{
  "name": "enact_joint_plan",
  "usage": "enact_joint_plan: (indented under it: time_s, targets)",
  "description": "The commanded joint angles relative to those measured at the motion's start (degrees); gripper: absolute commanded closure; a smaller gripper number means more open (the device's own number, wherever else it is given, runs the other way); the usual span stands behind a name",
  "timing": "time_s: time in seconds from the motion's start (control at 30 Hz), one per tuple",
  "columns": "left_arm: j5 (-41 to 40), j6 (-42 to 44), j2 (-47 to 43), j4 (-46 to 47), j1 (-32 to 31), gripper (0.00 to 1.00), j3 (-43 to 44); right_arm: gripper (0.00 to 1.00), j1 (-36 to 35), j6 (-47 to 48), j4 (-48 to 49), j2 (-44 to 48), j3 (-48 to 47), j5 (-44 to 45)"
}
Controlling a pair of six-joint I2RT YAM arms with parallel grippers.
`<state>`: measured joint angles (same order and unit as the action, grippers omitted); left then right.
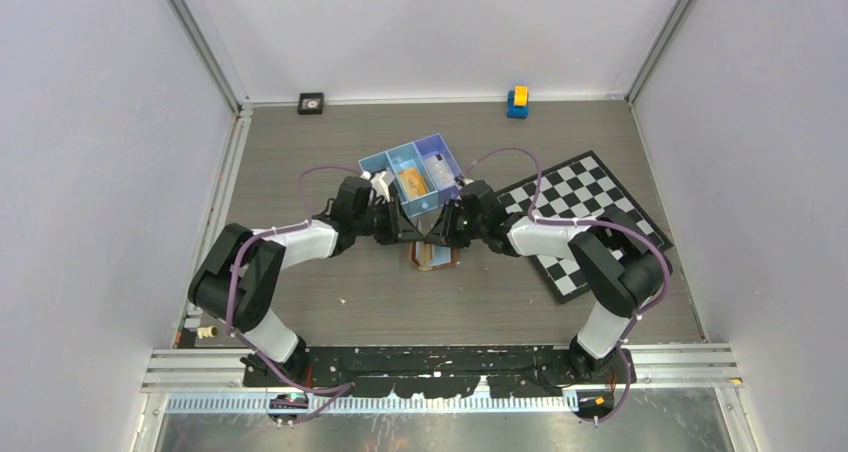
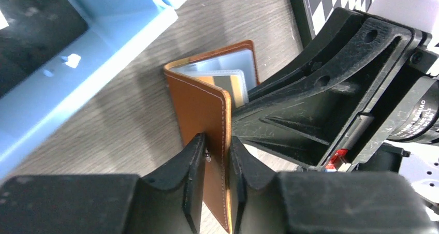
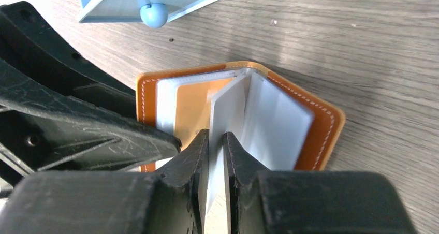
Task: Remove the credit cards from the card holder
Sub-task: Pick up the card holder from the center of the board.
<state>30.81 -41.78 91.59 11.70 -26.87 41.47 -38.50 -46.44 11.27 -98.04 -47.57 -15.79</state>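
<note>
The brown card holder lies opened on the table between both arms. My left gripper is shut on its raised brown cover. My right gripper is shut on a pale upright leaf of the holder's inside; I cannot tell whether it is a bare card or a sleeve. An orange card lies flat in the left half, and pale sleeves fill the right half. In the top view both grippers meet over the holder and hide most of it.
A blue three-compartment tray stands just behind the grippers, with an orange card in its middle compartment. A chequered board lies to the right under the right arm. A blue-and-yellow toy and a small black box sit at the back wall.
</note>
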Motion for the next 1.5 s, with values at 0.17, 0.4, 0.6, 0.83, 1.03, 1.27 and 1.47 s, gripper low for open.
enact_joint_plan:
  time_s: [0.17, 0.4, 0.6, 0.83, 1.03, 1.27, 1.47]
  targets:
    - [-2.19, 1.56, 0.43, -4.12, 1.03, 0.87, 2.28, 0.82, -0.37, 1.96, -1.89, 2.03, -2.85, 3.02]
    - [-1.39, 1.2, 0.7, -4.12, 1.69, 0.89, 2.21, 0.88, 1.01, 1.71, -1.49, 2.46, -2.07, 3.15]
    - [-0.4, 0.83, 1.13, -3.97, 1.65, 0.54, 2.38, 0.97, 2.86, -0.89, 4.52, 3.69, 0.74, -0.15]
    - [1.67, 0.17, 3.1, -4.05, 1.63, 0.61, 3.2, 1.0, 3.04, -1.05, 5.39, 3.34, 0.78, -1.22]
    - [3.2, -0.13, 4.51, -3.85, 1.65, 0.87, 3.94, 0.99, 3.21, -0.77, 5.13, 4.15, 1.02, -0.95]
    - [5.18, -3.23, -2.74, 5.03, 3.6, 1.0, -1.43, 0.82, 4.29, -0.25, 4.36, 5.8, 1.65, -0.61]
    - [9.88, -8.74, -9.19, 14.09, 7.05, 1.0, -5.99, 0.53, 5.07, 0.48, 3.55, 9.43, 2.65, 0.37]
